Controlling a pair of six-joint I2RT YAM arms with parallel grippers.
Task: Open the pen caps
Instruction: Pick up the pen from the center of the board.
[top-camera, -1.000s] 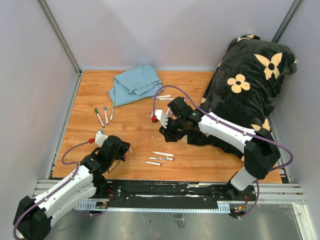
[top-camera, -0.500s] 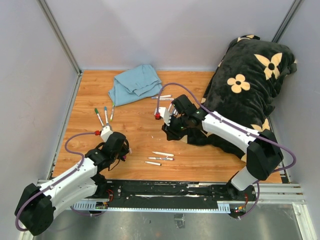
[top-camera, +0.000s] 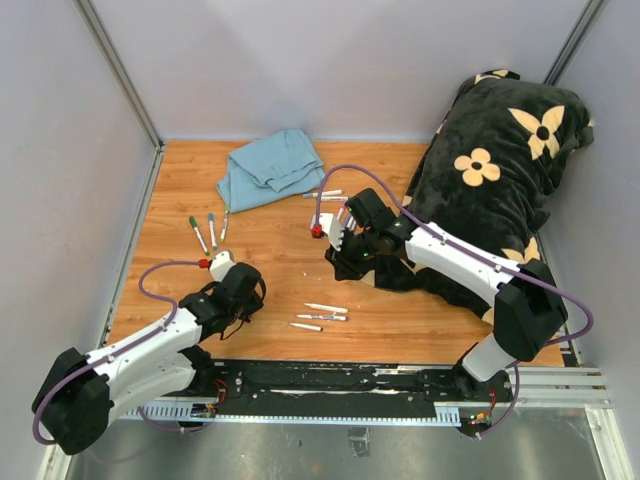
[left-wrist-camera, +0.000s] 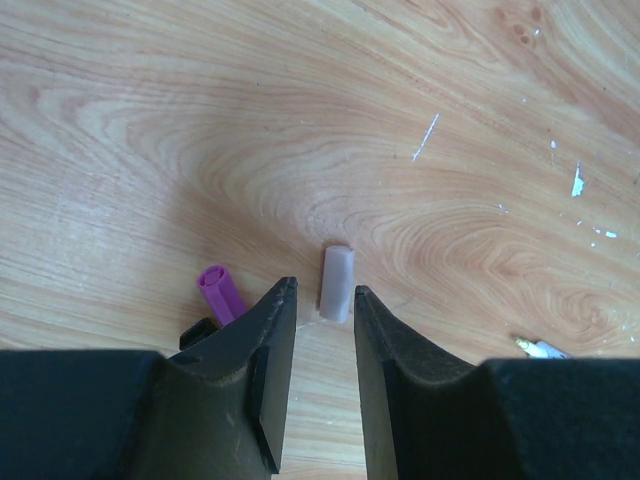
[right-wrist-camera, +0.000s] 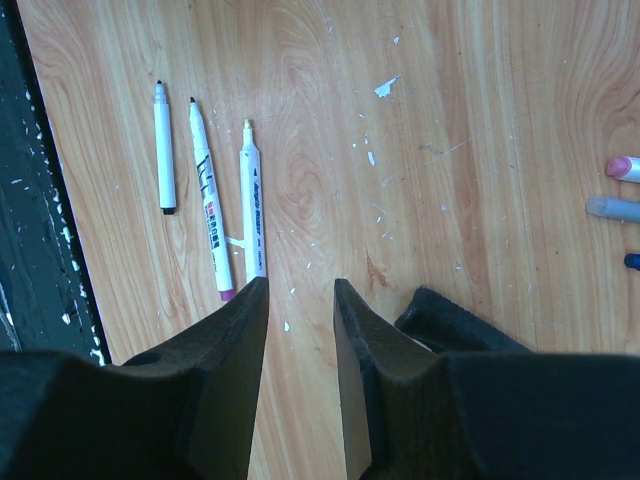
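Observation:
In the left wrist view a pale lilac pen cap (left-wrist-camera: 337, 283) lies on the wood just beyond the fingertips of my left gripper (left-wrist-camera: 322, 290). Its jaws stand apart with nothing between them. A purple pen cap (left-wrist-camera: 220, 293) lies to the left of the left finger. My right gripper (right-wrist-camera: 300, 282) is open and empty above bare wood. Three uncapped white markers (right-wrist-camera: 210, 215) lie ahead of it to the left. In the top view the left gripper (top-camera: 250, 290) is near the front left and the right gripper (top-camera: 335, 262) is mid-table.
Three capped markers (top-camera: 208, 232) lie at the left, and a blue cloth (top-camera: 270, 168) at the back. A black flowered cushion (top-camera: 490, 180) fills the right side, close to the right arm. Pink and blue ends (right-wrist-camera: 622, 167) show at the right wrist view's edge.
The left arm has turned its gripper almost in place, and its jaws have narrowed slightly. The right gripper moved slightly back and right, then held still.

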